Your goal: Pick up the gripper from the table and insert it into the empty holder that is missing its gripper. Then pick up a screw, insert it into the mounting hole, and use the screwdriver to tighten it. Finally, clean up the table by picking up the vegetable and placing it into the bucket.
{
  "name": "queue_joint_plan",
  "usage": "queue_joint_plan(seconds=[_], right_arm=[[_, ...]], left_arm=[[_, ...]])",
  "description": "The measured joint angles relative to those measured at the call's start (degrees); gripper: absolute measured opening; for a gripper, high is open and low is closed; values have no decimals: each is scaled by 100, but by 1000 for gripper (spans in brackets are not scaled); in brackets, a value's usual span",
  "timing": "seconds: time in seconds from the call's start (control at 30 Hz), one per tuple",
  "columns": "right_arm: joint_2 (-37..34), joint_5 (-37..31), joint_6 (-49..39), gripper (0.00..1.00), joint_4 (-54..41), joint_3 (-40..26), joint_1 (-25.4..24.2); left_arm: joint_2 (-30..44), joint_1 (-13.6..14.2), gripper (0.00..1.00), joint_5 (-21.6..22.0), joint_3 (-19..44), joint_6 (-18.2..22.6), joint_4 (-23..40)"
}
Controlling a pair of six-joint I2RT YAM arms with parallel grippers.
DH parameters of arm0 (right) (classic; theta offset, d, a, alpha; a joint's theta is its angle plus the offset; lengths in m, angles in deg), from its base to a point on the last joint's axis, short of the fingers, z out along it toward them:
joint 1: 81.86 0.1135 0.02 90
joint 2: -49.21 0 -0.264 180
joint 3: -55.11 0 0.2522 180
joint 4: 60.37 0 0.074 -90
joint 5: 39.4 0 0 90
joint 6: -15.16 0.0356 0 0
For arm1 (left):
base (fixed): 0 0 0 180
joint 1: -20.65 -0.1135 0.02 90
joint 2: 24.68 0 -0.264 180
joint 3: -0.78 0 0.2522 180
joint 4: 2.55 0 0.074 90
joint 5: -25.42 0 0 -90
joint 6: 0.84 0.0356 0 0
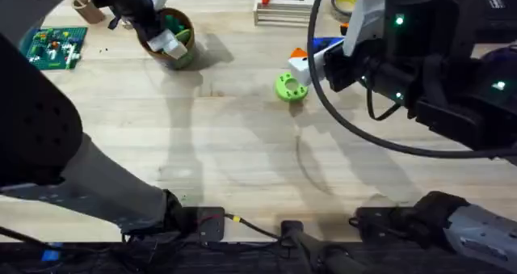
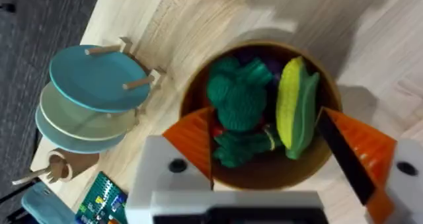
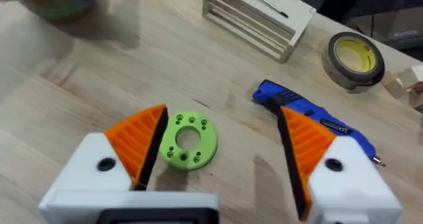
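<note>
left gripper [image 2: 271, 178] hangs right over the bucket [image 1: 172, 38], jaws spread wide, gripping nothing; inside the bucket: green toy veg and a yellow-green corn piece [image 2: 295, 105]. stack of blue and pale plates [image 2: 89, 98] sits just beside the bucket. right gripper [image 3: 218, 151] is well apart from the bucket, over the lime-green disc [image 3: 188, 139], jaws also spread, nothing held. blue screwdriver [image 3: 310, 118] lies just beside the disc, tape roll [image 3: 355, 59] and white rack [image 3: 258, 19] farther from it
</note>
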Motion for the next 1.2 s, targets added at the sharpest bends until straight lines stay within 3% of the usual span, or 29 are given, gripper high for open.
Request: queue_joint_plan(seconds=[0.37,0.67,0.77,0.93,1.03,1.2], right_arm=[[0,0,1,992,0,0,0],[0,0,0,991,0,0,0],[0,1,-21,991,2,0,0],[0,2,-149,991,0,0,0],[0,0,-177,991,0,0,0],[0,1,-219,992,0,0,0]], left_arm=[[-92,0,992,24,0,0,-97],[-1178,0,993,22,242,0,-22],[-1717,0,992,-10,287,0,321],[-2584,0,993,-206,302,2,1535],[-3008,0,993,-466,304,0,2299],[-3428,0,993,-1216,304,104,3004]])
